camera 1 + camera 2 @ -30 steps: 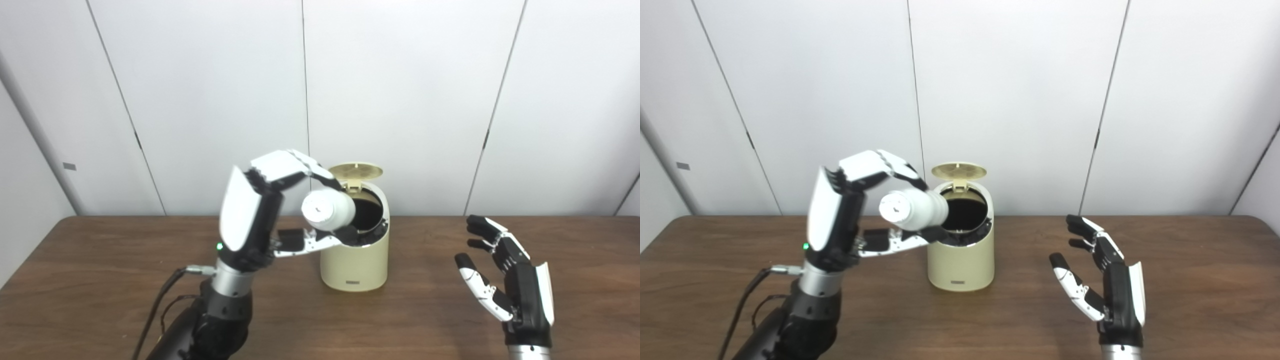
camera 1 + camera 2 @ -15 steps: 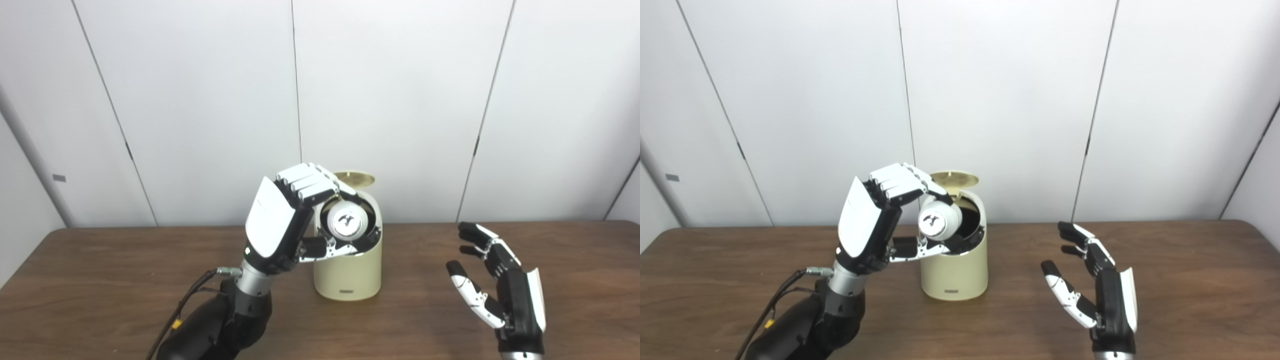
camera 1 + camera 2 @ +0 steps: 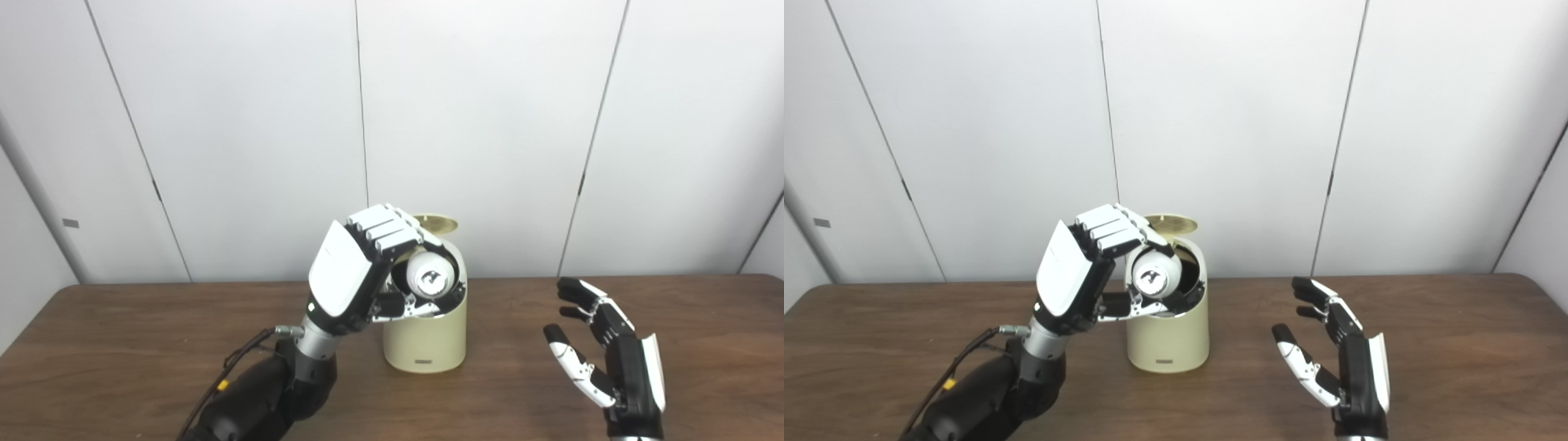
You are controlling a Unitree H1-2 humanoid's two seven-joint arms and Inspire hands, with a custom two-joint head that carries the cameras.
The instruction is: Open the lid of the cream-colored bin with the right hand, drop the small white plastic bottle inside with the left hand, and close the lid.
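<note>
The cream-colored bin (image 3: 425,340) stands mid-table with its round lid (image 3: 436,223) flipped up at the back. My left hand (image 3: 361,275) is over the bin's mouth, shut on the small white plastic bottle (image 3: 430,275). The bottle is tilted into the dark opening, its bottom end facing me. In the right eye view the same bottle (image 3: 1151,277) sits between the fingers and the bin's rim (image 3: 1193,300). My right hand (image 3: 603,358) hovers above the table to the right of the bin, fingers spread, holding nothing.
The brown wooden table (image 3: 122,343) runs across the whole view. White wall panels (image 3: 490,122) stand right behind it. A black cable (image 3: 236,361) trails from my left wrist down along the forearm.
My left hand has carried the bottle further right and over the bin's opening, tipping it deeper inside. The right hand keeps its pose. The camera has shifted a little.
</note>
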